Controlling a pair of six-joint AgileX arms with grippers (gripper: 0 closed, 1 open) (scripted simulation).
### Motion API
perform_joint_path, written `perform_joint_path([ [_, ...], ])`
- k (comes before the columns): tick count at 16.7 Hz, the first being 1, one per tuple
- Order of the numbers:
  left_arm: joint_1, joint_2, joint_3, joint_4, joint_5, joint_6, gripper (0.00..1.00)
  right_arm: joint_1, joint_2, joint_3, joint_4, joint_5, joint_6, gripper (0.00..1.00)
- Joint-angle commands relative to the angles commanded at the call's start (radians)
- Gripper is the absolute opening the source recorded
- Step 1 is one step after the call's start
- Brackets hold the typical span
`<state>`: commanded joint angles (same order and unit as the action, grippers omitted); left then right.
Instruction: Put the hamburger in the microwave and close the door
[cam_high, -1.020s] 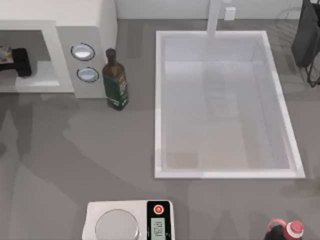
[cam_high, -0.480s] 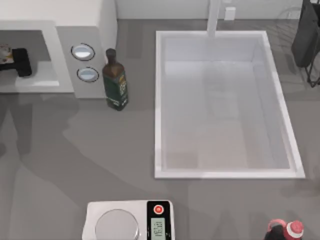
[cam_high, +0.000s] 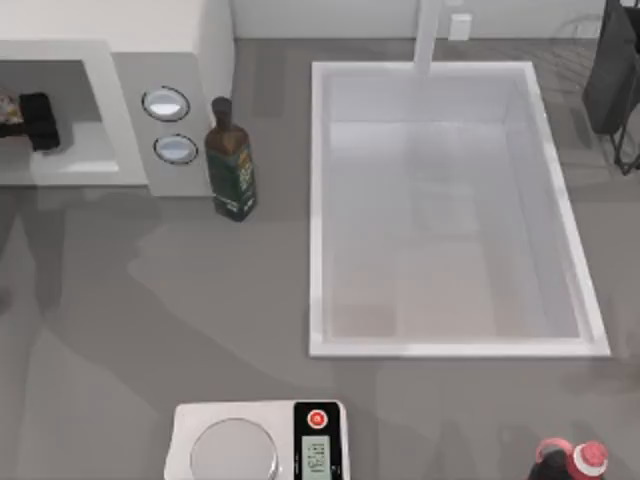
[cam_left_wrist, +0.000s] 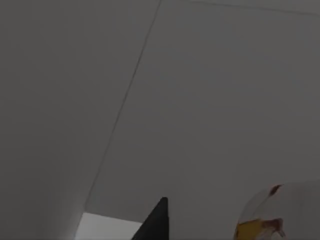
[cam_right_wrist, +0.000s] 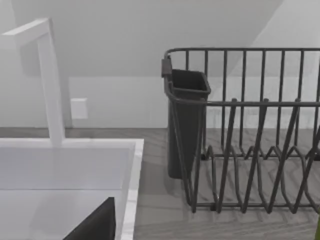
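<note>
At the bench's far left edge, inside the grey cavity of the microwave (cam_high: 120, 60), the burger (cam_high: 8, 108) sits between the dark fingers of our left gripper (cam_high: 30, 120), which reaches into the cavity from the left. Our left wrist view looks along the grey inner walls, with the burger (cam_left_wrist: 277, 212) pale and yellow-flecked at the picture's edge and one dark fingertip (cam_left_wrist: 155, 222) just beside it. We cannot tell whether the fingers are clamped on the burger or have let go of it. Two round silvery knobs (cam_high: 166, 103) sit one behind the other on the microwave's grey side panel.

Just right of that panel stands a dark green bottle (cam_high: 231, 160), upright. Farther right, the white sink (cam_high: 318, 200) takes up the middle of the bench, with a white tap (cam_high: 428, 35) rising at its back rim. A dark wire rack (cam_high: 615, 70) stands at the back right corner; our right wrist view shows its bars and a dark cup holder (cam_right_wrist: 185, 120) hung on its end, beside the sink's rim. One dark finger (cam_right_wrist: 97, 225) of our right gripper pokes into that view over the sink, and we cannot tell how the gripper is set.

Along the front edge lie a white scale (cam_high: 185, 425) with a round steel plate and, near the front right corner, a dark red bottle with a pink cap (cam_high: 572, 460).
</note>
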<state>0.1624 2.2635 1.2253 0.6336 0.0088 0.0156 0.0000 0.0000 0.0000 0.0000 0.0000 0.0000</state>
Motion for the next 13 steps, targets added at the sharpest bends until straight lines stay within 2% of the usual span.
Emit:
perform_joint_path([
  [13, -0.002, -0.166, 0.055, -0.247, 0.002, -0.001, 1.0, 0.0, 0.0, 0.0, 0.0, 0.0, 0.0, 1.0],
])
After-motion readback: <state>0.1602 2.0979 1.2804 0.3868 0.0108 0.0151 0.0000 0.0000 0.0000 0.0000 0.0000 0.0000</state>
